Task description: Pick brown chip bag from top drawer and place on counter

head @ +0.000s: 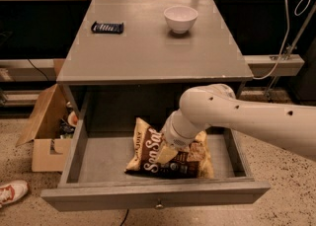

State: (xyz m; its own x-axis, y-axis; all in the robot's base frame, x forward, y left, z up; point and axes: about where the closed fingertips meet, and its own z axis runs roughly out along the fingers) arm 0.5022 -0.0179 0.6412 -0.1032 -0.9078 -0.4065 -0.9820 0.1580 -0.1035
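The brown chip bag [147, 155] lies in the open top drawer [98, 167], slightly right of its middle, white lettering facing up. My gripper [168, 154] reaches down into the drawer from the right and rests on the middle of the bag, covering part of it. The white arm [237, 114] hides the wrist and the bag's upper right part. The grey counter [148, 55] lies above and behind the drawer.
A white bowl [180, 18] stands at the counter's back right, and a small dark bar wrapper [107, 27] lies at its back left. An open cardboard box [44, 133] and a shoe [11, 192] are on the floor to the left. A cable [284, 32] hangs at the right.
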